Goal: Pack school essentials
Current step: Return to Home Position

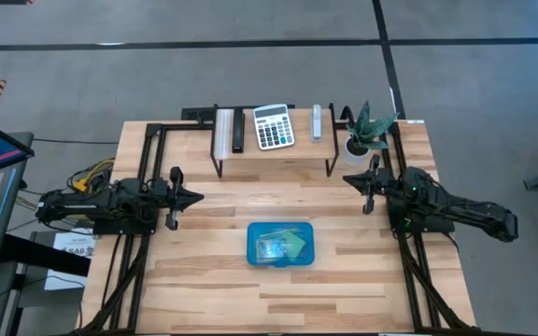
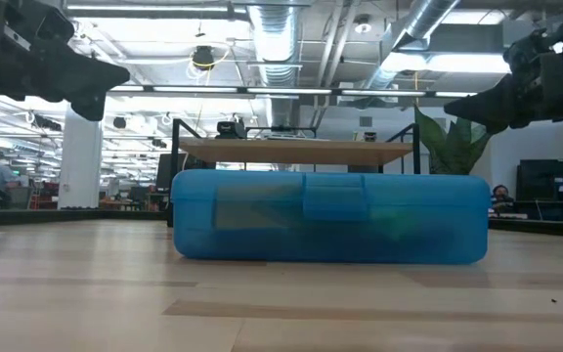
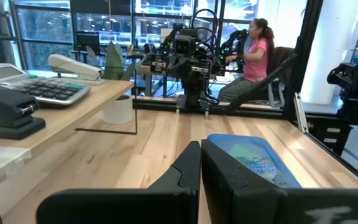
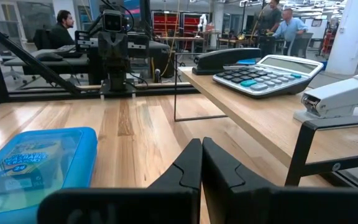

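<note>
Left arm (image 1: 92, 205): folded low at the left side, lying level, pointing right toward the middle.
Left gripper (image 1: 191, 197): fingers pressed together, tips facing right.
Right arm (image 1: 465, 213): folded at the right side, pointing left, set slightly farther back.
Right gripper (image 1: 351, 179): fingers pressed together, tips facing left, well apart from the left gripper.

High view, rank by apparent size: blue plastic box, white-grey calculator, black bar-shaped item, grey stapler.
1. blue plastic box
2. white-grey calculator
3. black bar-shaped item and grey stapler: look alike, not ranked
</note>
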